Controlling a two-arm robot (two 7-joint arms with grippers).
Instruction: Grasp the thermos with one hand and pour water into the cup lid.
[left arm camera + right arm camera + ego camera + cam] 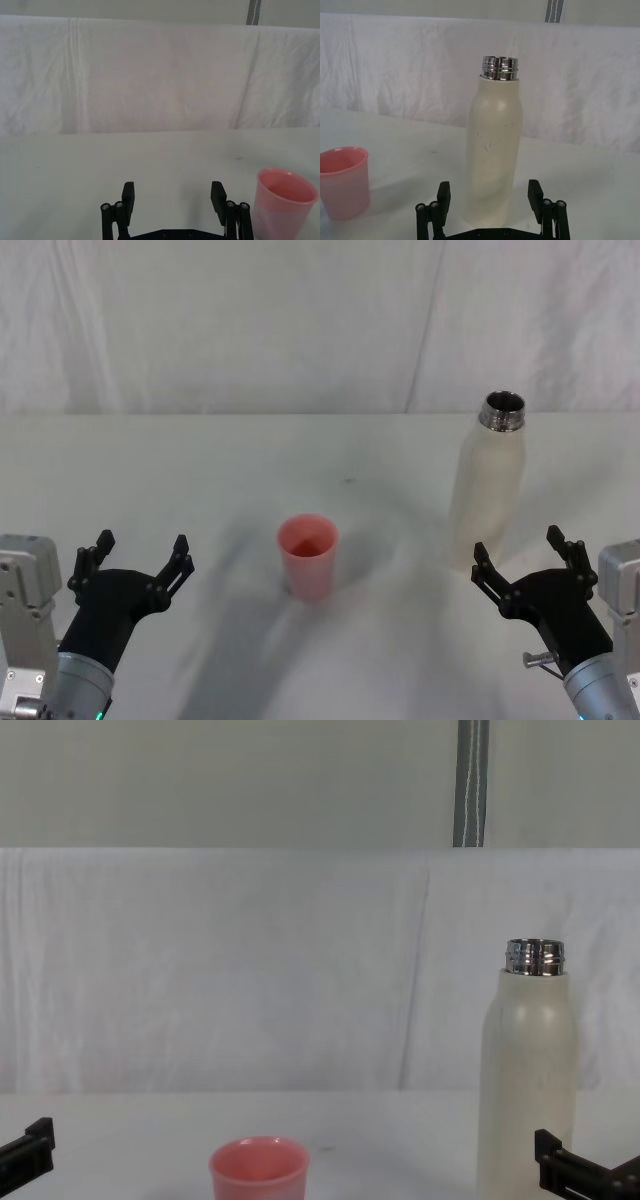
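Presently the white table [200, 470] is carrying the cream-white thermos [488, 485], standing upright and uncapped at the right, with the pink cup lid [308, 556] sitting upright near centre, well apart from it. The right gripper [525, 555] is hovering just before the thermos base, fingers spread wide and holding nothing. The left gripper [138, 560] is resting near the left edge, likewise spread and empty.

Thermos [488, 490] right of cup lid [308, 555]
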